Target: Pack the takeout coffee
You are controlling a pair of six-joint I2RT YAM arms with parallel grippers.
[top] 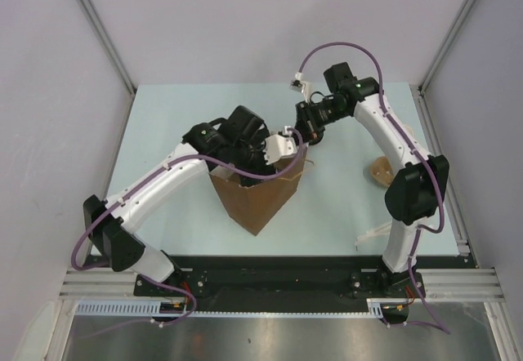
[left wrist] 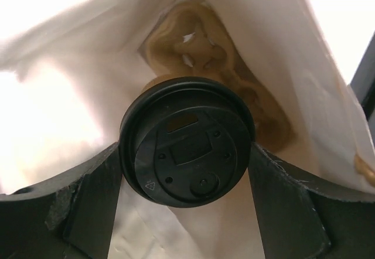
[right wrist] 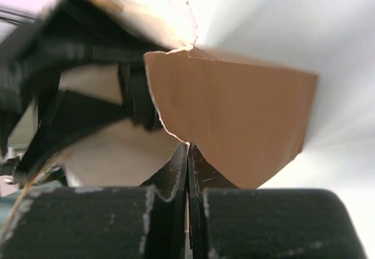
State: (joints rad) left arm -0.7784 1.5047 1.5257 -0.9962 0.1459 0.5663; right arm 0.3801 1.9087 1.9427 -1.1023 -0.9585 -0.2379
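Jaws of the left gripper stood wide, its fingers pressed against both sides of the black-lidded cup, gripping it. Cup and gripper were down inside the bag, which stood upright on the table. Beneath the cup, at the bag's bottom, lay the tray; whether the two touched could not be told. The right gripper was fully closed, pinching the bag's rim.
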